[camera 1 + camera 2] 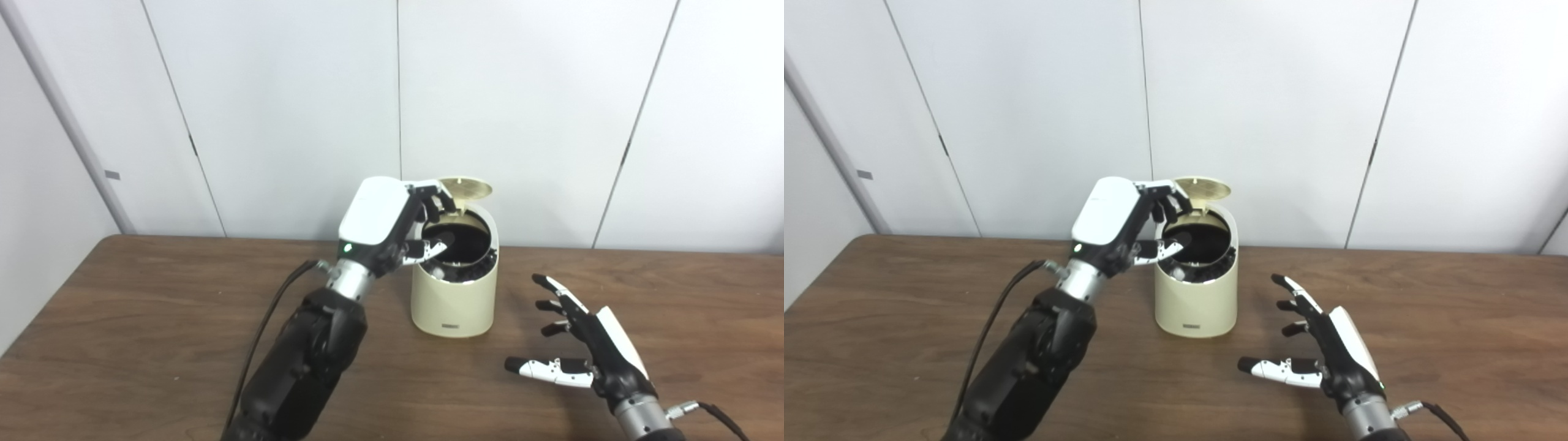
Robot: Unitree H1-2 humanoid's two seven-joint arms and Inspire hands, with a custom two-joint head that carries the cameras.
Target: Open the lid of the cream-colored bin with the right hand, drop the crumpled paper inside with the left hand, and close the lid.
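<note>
Right hand point(585, 343) is hovering low over the near right part of the table point(122, 318), palm turned left, fingers spread wide, thumb sticking out left, holding nothing. It is sitting near the cream-colored bin point(453, 300), right of it and not touching.

Bin is standing upright mid-table, a bit farther back. Lid point(467, 187) is tipped up at the far rim, dark opening showing.

Left hand point(392, 223) is reaching in from the left, hanging over the bin's mouth, fingers curled down over the far-left rim, thumb poking across the opening. Nothing visible between the fingers.

Crumpled paper point(438, 271) is not visible; the pale spot on the bin's near-left rim is looking like a reflection.

Far side: white panelled wall point(520, 92).
</note>
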